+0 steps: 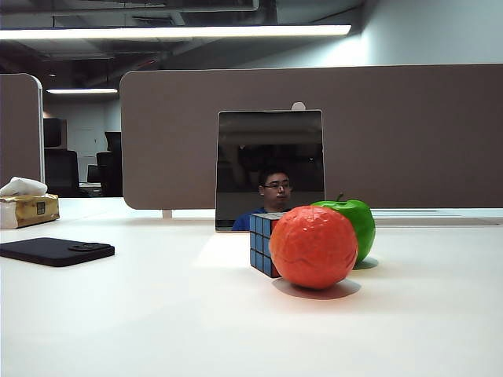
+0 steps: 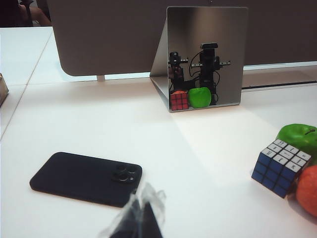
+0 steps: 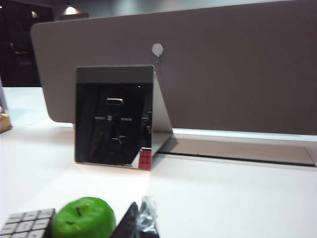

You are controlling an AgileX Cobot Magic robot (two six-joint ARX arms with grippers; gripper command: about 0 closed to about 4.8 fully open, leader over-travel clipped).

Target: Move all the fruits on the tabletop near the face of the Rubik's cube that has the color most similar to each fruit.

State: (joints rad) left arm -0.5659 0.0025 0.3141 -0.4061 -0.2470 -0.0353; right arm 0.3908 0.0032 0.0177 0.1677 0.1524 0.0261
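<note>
A black phone is lying at the far left of the tabletop, with the left gripper hanging in the air well short of it (its jaws shut). The Rubik's cube is sitting mid-table, the orange fruit touching its right side and the green apple just behind. The right gripper is hovering well short of that apple, shut and empty.

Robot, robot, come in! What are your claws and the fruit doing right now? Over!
Left gripper high over the table, short of the phone, holding nothing. Right gripper in the air, well short of the apple, holding nothing. Orange fruit and apple by the cube. Nothing in the way.
</note>
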